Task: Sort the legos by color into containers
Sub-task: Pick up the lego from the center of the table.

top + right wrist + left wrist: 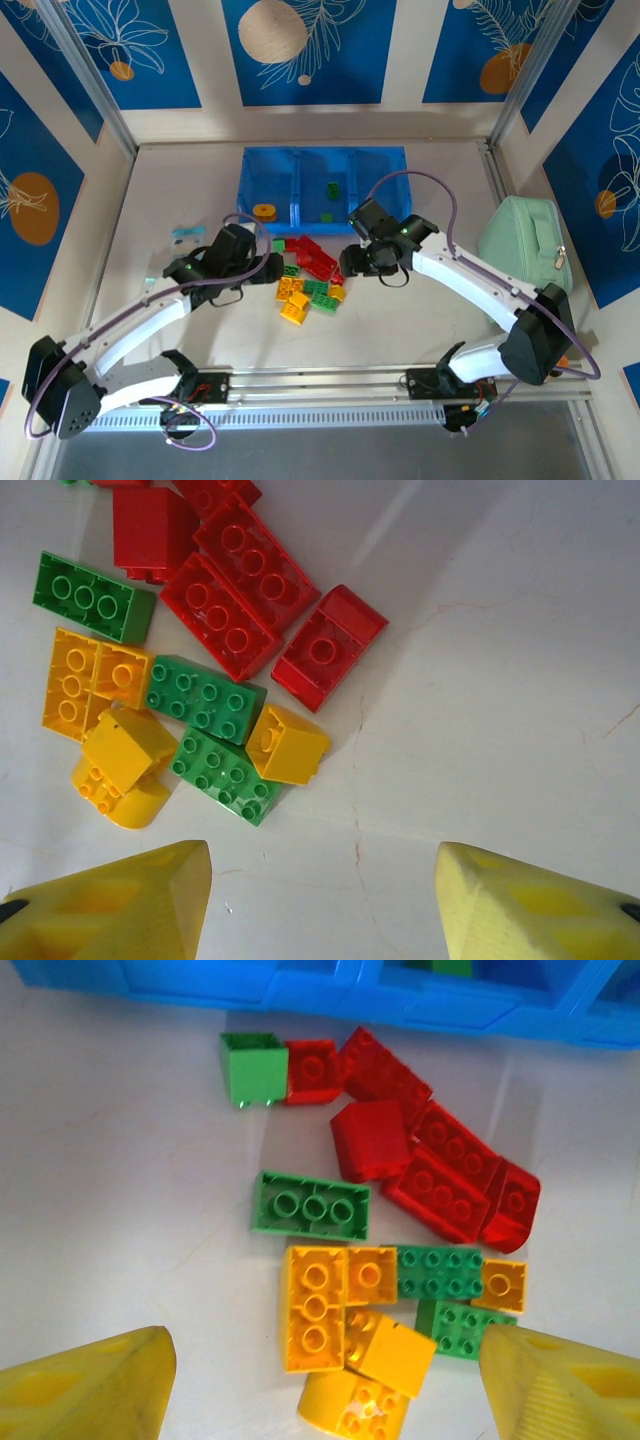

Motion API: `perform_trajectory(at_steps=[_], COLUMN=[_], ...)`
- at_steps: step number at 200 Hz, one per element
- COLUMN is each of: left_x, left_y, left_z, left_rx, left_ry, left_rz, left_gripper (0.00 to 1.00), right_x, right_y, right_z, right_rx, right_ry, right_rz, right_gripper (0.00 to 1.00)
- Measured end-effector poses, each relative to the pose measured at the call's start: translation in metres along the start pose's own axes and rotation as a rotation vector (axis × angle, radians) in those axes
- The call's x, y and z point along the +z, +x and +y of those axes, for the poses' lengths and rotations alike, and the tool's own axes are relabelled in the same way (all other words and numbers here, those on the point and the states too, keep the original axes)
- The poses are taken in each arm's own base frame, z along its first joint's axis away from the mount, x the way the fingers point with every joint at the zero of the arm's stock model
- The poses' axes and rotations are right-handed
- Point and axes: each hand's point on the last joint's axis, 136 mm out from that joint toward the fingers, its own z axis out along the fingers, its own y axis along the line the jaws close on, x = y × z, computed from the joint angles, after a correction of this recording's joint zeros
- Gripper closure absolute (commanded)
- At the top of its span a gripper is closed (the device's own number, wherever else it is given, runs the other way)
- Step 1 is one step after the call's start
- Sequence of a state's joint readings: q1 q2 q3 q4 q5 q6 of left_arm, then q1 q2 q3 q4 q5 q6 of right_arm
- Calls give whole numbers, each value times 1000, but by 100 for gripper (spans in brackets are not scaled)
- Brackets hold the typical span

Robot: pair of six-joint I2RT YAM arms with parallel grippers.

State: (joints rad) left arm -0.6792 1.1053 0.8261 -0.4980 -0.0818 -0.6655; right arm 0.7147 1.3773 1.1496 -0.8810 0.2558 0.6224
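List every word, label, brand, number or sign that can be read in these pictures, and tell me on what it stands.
None can be read.
Studs of the legos: any moulded brand is too blurred to read.
Blue tray: no label seen.
Mint-green case: no text seen.
Small pale blue item on the table: too small to tell.

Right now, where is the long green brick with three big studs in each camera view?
Top external: green brick near centre, below the blue tray.
Left wrist: centre-left, left of the red bricks.
Right wrist: upper left.
Shared landmark: the long orange brick beside it.
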Motion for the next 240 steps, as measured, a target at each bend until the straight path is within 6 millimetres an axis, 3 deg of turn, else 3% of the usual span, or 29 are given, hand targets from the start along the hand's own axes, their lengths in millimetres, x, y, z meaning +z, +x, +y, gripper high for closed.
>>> perform_trajectory(at_steps=[30,70,114,168,240], left_x=[17,43,54,52,31], left_y=[-12,9,26,41,39], left_z=[-11,-5,1,9,11], left_rx=[19,16,9,-18,-38], left_ry=[-7,-21,-17,2,32], left_rz=[22,105,147,143,81], left_gripper=[23,24,24,24,24], right_x=[8,30,48,101,121], right_y=[-11,-14,-15,-15,-14], right_z=[-4,-5,2,-2,6], right_rx=[30,28,7,-6,0], right_ry=[-12,-12,-39,42,62], right_rz=[-7,38,52,169,202], right_gripper=[43,43,32,34,36])
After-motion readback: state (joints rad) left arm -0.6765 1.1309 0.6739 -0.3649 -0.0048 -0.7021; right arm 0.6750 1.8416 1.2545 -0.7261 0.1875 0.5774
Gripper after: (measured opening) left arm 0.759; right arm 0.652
